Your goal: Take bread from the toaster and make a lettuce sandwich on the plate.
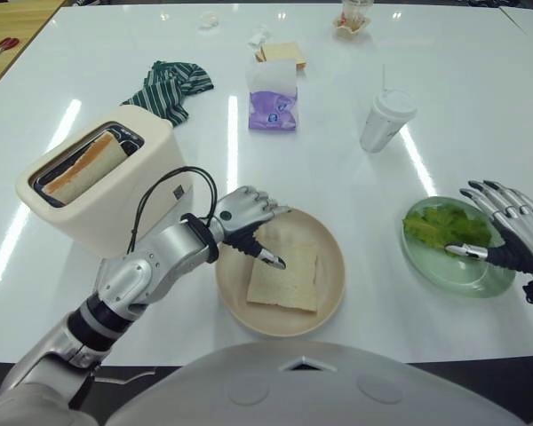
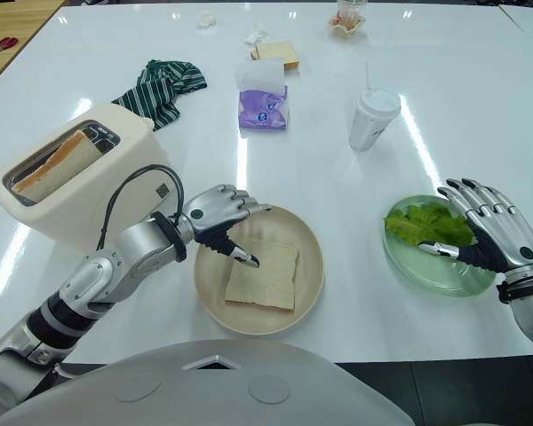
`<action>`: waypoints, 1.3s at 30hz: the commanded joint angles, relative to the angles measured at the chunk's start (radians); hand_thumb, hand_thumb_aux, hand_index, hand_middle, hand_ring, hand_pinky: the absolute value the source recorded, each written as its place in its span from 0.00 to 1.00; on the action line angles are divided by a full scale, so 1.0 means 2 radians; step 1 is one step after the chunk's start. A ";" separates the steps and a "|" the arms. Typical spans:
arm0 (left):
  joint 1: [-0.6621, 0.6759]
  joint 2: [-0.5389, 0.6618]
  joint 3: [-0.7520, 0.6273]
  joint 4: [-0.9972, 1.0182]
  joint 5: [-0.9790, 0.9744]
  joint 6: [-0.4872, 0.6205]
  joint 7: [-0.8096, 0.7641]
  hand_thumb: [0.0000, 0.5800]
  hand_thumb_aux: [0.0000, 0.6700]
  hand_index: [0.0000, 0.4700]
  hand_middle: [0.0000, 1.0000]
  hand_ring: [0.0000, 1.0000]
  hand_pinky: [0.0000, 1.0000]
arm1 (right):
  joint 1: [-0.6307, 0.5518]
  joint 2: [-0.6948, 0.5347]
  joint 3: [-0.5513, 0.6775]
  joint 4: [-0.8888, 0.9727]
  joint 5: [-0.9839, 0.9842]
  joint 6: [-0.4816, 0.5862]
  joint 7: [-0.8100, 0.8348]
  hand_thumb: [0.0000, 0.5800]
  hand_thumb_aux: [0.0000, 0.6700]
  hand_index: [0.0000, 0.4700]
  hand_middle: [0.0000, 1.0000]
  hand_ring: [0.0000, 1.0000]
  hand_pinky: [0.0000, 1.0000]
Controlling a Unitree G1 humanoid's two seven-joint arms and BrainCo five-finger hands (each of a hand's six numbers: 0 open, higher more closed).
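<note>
Toaster (image 1: 102,191): far left, well back from the table's near edge, with bare table to its left. One bread slice (image 1: 87,167) stands in the slot. You cannot see how deep it sits.
Striped cloth (image 1: 171,87): crumpled behind the toaster, apart from it.
Black cable (image 1: 173,182): loops across the toaster's front face from the left arm and hides part of that face.
Left hand (image 1: 244,213): over the plate's left rim, fingers nearly straight and open. One fingertip hangs above the far-left part of the slice on the plate – you can see no grip on it.
Plate (image 1: 338,266): centre, close to the near table edge. A second bread slice (image 1: 284,277) lies flat in it, with open table on its right side.
Tissue pack (image 1: 273,102): behind the plate, well apart.
Cup (image 1: 386,120): lidded, with a straw, standing upright between the tissue pack and the green dish.
Green dish (image 1: 444,275): right of the plate, apart from it, with lettuce (image 1: 440,226) in its far half.
Right hand (image 1: 515,232): over the dish's right rim, fingers spread and straight, thumb reaching to the lettuce's edge – whether it touches is hard to tell. In the left eye view the wrist is cut off by the frame's edge.
</note>
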 commanded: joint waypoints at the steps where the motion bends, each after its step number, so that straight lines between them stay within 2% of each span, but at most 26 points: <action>1: 0.003 -0.002 0.023 -0.045 0.014 -0.013 0.004 0.00 0.00 0.00 0.00 0.00 0.00 | -0.022 -0.036 0.034 0.065 -0.024 -0.007 -0.043 0.12 0.06 0.06 0.00 0.00 0.00; 2: 0.004 -0.003 0.030 -0.057 0.012 -0.016 0.005 0.00 0.00 0.00 0.00 0.00 0.00 | -0.029 -0.043 0.041 0.080 -0.026 -0.008 -0.052 0.19 0.10 0.10 0.00 0.00 0.00; 3: 0.006 -0.005 0.037 -0.069 0.009 -0.019 0.005 0.00 0.00 0.00 0.00 0.00 0.00 | -0.036 -0.050 0.050 0.094 -0.027 -0.008 -0.060 0.41 0.23 0.23 0.00 0.00 0.00; 4: 0.009 -0.006 0.046 -0.080 0.005 -0.021 0.007 0.00 0.00 0.00 0.00 0.00 0.00 | -0.044 -0.056 0.059 0.107 -0.029 -0.009 -0.068 0.58 0.35 0.35 0.00 0.00 0.00; 5: 0.010 -0.008 0.054 -0.089 0.003 -0.023 0.008 0.00 0.00 0.00 0.00 0.00 0.00 | -0.050 -0.061 0.068 0.117 -0.030 -0.009 -0.074 0.70 0.45 0.45 0.00 0.00 0.00; 6: 0.010 -0.008 0.061 -0.094 0.002 -0.026 0.010 0.00 0.00 0.00 0.00 0.00 0.00 | -0.053 -0.065 0.076 0.126 -0.030 -0.009 -0.079 0.77 0.53 0.53 0.00 0.00 0.00; 8: 0.006 -0.006 0.080 -0.095 0.000 -0.029 0.011 0.00 0.00 0.00 0.00 0.00 0.00 | -0.061 -0.073 0.093 0.141 -0.031 -0.007 -0.089 0.83 0.59 0.59 0.00 0.00 0.00; 13: 0.000 0.000 0.136 -0.119 -0.020 -0.029 0.000 0.00 0.00 0.00 0.00 0.00 0.00 | -0.081 -0.082 0.129 0.160 -0.029 -0.006 -0.100 0.88 0.65 0.65 0.00 0.00 0.00; 16: -0.009 0.009 0.194 -0.155 -0.054 -0.016 -0.023 0.00 0.00 0.00 0.00 0.00 0.00 | -0.088 -0.084 0.149 0.165 -0.029 -0.003 -0.106 0.86 0.62 0.62 0.00 0.00 0.00; 19: -0.022 0.036 0.278 -0.188 -0.105 0.005 -0.060 0.00 0.00 0.00 0.00 0.00 0.00 | -0.092 -0.087 0.165 0.171 -0.031 0.000 -0.112 0.86 0.62 0.62 0.00 0.00 0.00; 22: -0.023 0.087 0.396 -0.190 -0.170 0.022 -0.104 0.00 0.00 0.00 0.00 0.00 0.00 | -0.096 -0.091 0.186 0.182 -0.040 0.011 -0.119 0.86 0.62 0.62 0.00 0.00 0.00; 25: 0.015 0.130 0.499 -0.139 -0.198 0.007 -0.125 0.00 0.00 0.00 0.00 0.00 0.00 | -0.091 -0.092 0.201 0.195 -0.048 0.027 -0.129 0.88 0.65 0.65 0.00 0.00 0.00; 28: 0.102 0.145 0.577 -0.094 -0.189 -0.024 -0.140 0.00 0.00 0.00 0.00 0.00 0.00 | -0.100 -0.092 0.224 0.216 -0.055 0.046 -0.133 0.88 0.66 0.66 0.00 0.00 0.00; 30: 0.147 0.146 0.602 -0.073 -0.177 -0.039 -0.141 0.00 0.00 0.00 0.00 0.00 0.00 | -0.102 -0.092 0.233 0.227 -0.053 0.055 -0.138 0.90 0.69 0.69 0.00 0.00 0.00; 31: 0.164 0.146 0.603 -0.063 -0.171 -0.041 -0.143 0.00 0.00 0.00 0.00 0.00 0.00 | -0.101 -0.091 0.235 0.230 -0.049 0.059 -0.141 0.94 0.75 0.75 0.00 0.00 0.00; 33: 0.192 0.144 0.599 -0.052 -0.157 -0.038 -0.151 0.00 0.00 0.00 0.00 0.00 0.00 | -0.102 -0.091 0.240 0.233 -0.043 0.064 -0.144 1.00 1.00 1.00 0.00 0.00 0.00; 36: 0.228 0.137 0.589 -0.038 -0.147 -0.024 -0.167 0.00 0.00 0.00 0.00 0.00 0.00 | -0.105 -0.091 0.245 0.226 -0.031 0.062 -0.145 1.00 1.00 1.00 0.00 0.00 0.00; 39: 0.237 0.135 0.565 -0.037 -0.133 -0.012 -0.167 0.00 0.00 0.00 0.00 0.00 0.00 | -0.095 -0.093 0.241 0.198 -0.019 0.058 -0.147 1.00 1.00 1.00 0.00 0.00 0.00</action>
